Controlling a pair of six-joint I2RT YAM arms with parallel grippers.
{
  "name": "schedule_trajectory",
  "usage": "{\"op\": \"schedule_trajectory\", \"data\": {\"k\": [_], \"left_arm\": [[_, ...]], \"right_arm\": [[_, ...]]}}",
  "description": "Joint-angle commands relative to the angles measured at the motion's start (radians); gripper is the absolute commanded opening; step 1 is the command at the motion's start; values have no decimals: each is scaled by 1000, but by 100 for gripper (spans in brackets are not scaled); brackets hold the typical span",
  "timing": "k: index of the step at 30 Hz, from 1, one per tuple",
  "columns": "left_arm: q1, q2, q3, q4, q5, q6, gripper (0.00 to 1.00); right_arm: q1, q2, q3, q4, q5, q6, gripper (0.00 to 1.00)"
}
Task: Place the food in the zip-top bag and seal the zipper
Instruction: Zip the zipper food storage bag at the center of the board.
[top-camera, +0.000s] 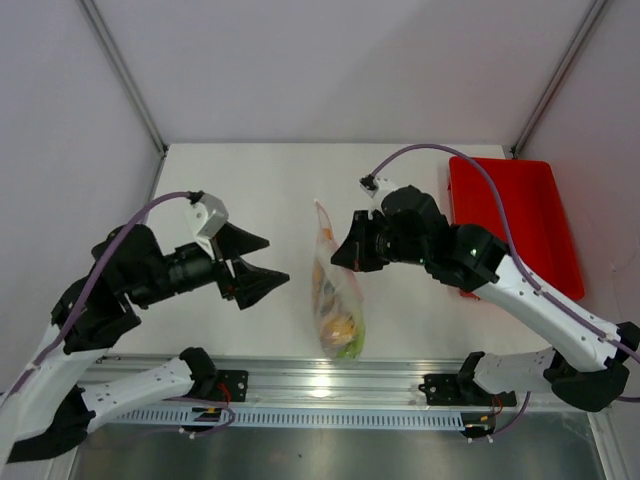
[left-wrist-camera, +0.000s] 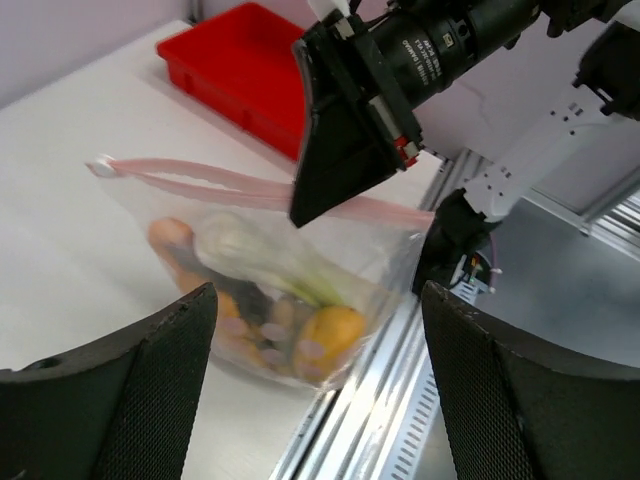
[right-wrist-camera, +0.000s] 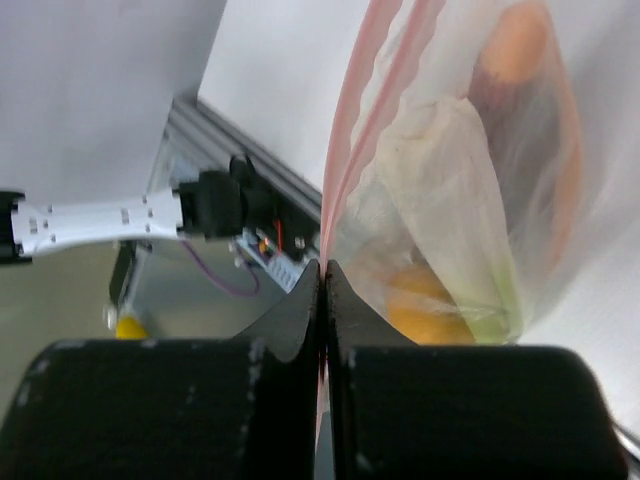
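Food (top-camera: 340, 325) already lay inside the bag (top-camera: 333, 285) hanging above the counter (top-camera: 250, 190) from the right gripper (top-camera: 340, 258), which was clamped tight on the zipper (left-wrist-camera: 200, 183) near one end. The left gripper (top-camera: 278, 260) stood wide, holding nothing, apart from the bag. Sealing well probably called for a firm pinch slid steadily along the zipper toward its far end.

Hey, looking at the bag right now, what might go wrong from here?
The right pincer alone pinches the zipper; the food weighing down the bag might pull it free. The left pincer is open and apart, so sliding along the zipper may just drag the bag toward the table's near rail.
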Motion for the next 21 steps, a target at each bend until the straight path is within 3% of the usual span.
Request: {"op": "schedule_trajectory", "data": {"k": [1,5,8,14,17,21], "left_arm": [[-148,77,15,18,-175,-101,84],[-337,115,-45,76,-364,-94,91],[-474,76,-178,172,-526,-51,98],[-666,-40,-434,370,-782,-2,99],[-754,-1,-476,426,-967,41,99],[-770,75,-478,453,-1153,33,99]], "right_arm": [[110,-59,-56,155,421,275,0],[199,-120,-226,336,592,509,0],[222,-116,-227,336,681,559,0],[245,-96,-174,261,790,625,0],[244,-76,-138,242,795,660,0],[250,-56,-133,246,778,682,0]]}}
